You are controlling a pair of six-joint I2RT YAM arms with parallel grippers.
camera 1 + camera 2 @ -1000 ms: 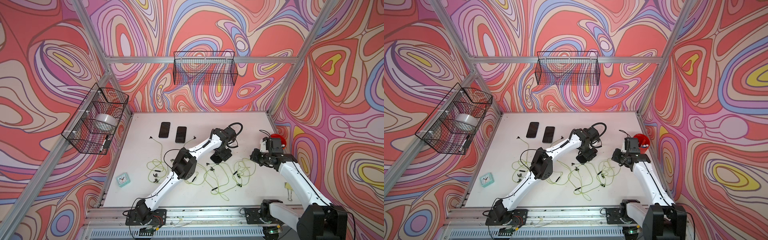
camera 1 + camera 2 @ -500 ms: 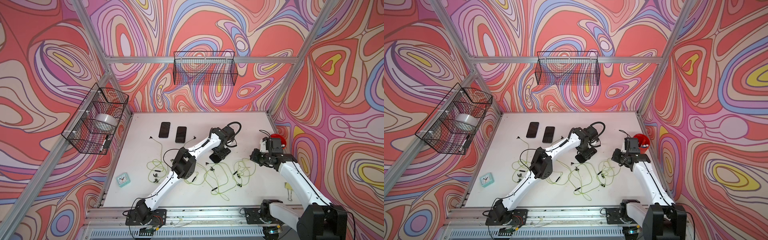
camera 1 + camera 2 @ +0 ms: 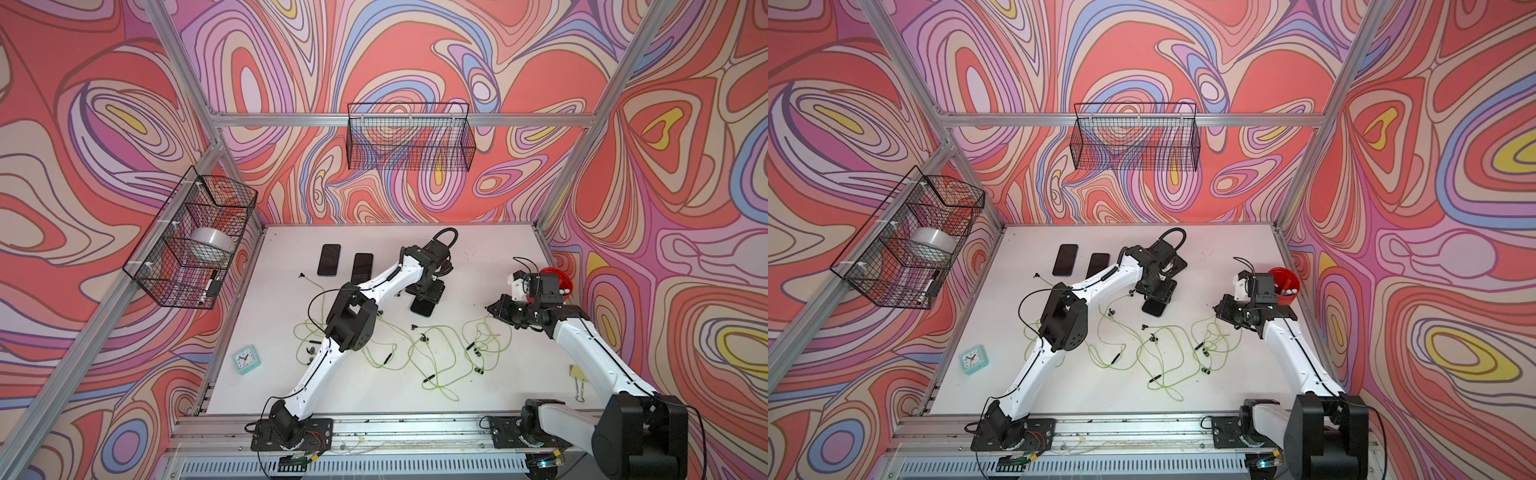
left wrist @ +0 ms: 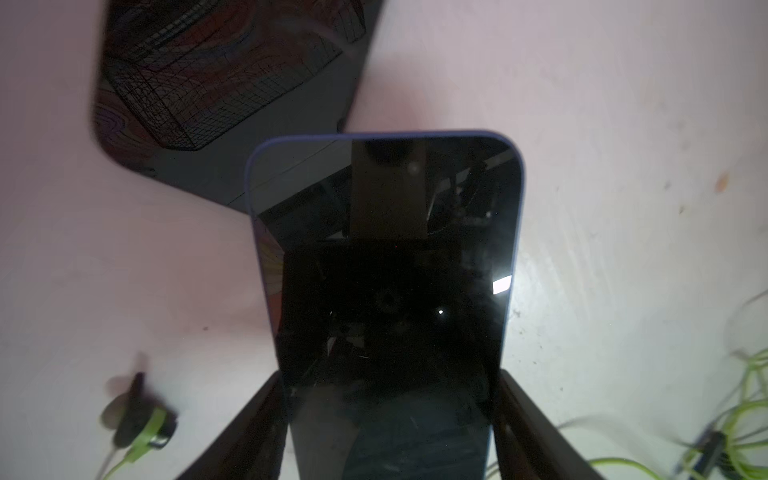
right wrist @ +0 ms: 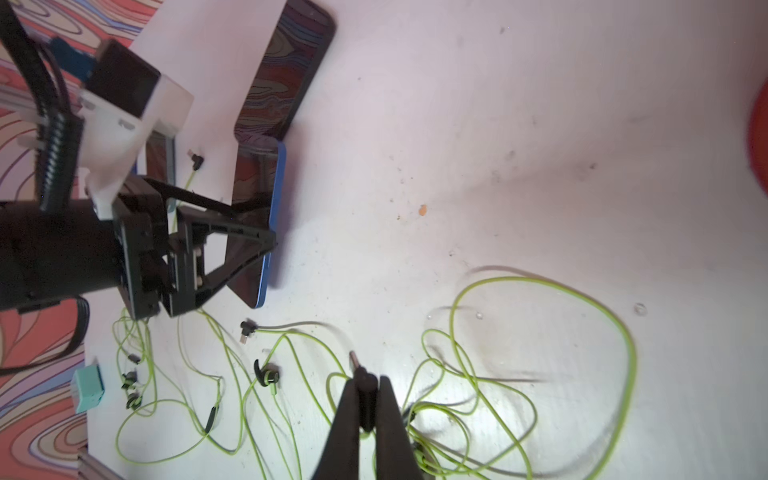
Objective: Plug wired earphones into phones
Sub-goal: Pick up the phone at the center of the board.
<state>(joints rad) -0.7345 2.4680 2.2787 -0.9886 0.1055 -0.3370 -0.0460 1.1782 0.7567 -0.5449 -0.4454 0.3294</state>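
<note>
- In both top views my left gripper (image 3: 428, 293) hung low over the middle of the white table (image 3: 490, 249), its jaws set across the blue-cased phone (image 3: 423, 308)
- Toward the back on my left, two other phones (image 3: 329, 259) lay flat side by side, and a fourth phone (image 3: 1177, 266) showed partly from under my left wrist
- My right gripper (image 3: 490, 308) sat apart on the right, low over the tangle of earphone cords (image 3: 482, 345) spread across the near half of the table; a mint clock (image 3: 246, 359) stood near the left edge and a red cup (image 3: 1283, 278) near the right edge
- In the left wrist view my two fingers (image 4: 266, 415) pressed against the long edges of the blue-cased phone (image 4: 386, 257), so I was clamped on it; the fourth phone (image 4: 232, 83) lay just beyond its far corner, touching or not I could not tell, and an earbud (image 4: 137, 411) lay on the table beside one finger
- In the right wrist view my right gripper (image 5: 368, 384) was pinched tight on a dark plug (image 5: 363, 376), its metal tip poking out past the fingertips toward the blue-cased phone (image 5: 276, 187); plug and phone were well apart, and the earphone cords (image 5: 519, 277) looped over the table around my fingers
</note>
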